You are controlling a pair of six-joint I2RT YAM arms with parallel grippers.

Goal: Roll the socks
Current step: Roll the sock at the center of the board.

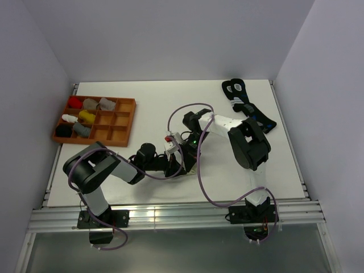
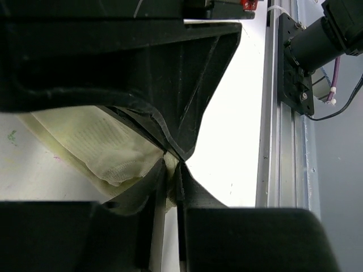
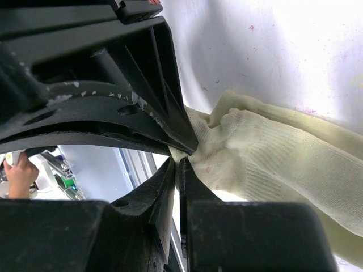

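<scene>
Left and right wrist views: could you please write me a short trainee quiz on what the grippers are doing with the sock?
1. True or false: the right gripper is shut on the pale cream-yellow knitted sock.
2. Fill in: the left gripper is shut on the ___ sock.
3. Where on the white table do the black socks with blue-and-white marks lie? A far right; B near left; C centre.
Key: 1 true; 2 cream-yellow; 3 A.
</scene>
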